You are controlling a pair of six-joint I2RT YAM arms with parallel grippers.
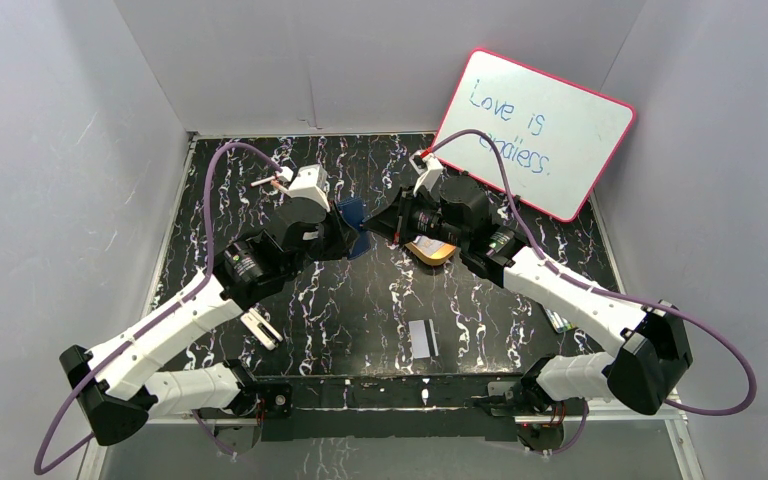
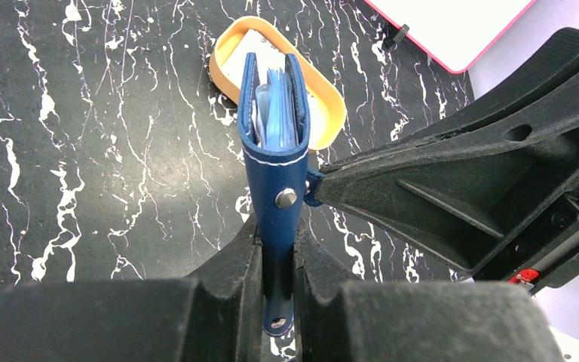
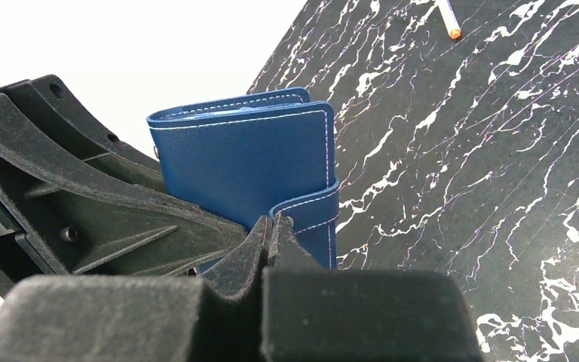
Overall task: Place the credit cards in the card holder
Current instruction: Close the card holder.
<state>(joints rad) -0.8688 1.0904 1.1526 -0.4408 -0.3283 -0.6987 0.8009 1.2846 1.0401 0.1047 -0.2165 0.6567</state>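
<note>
The right gripper [image 3: 271,226] pinches the strap [image 3: 310,213] of the upright blue card holder [image 3: 245,162]. Well beyond the holder, an orange-tipped marker pen [image 3: 446,19] lies on the black marbled table [image 3: 460,188].

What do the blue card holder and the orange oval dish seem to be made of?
The card holder is probably leather or faux leather: matte, with white edge stitching and a shiny metal snap. The oval dish has smooth orange-yellow walls, plastic or painted metal; unclear which.

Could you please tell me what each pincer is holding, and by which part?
Both hold the card holder: the left pincer clamps one edge, the right pincer pinches its snap tab.
</note>
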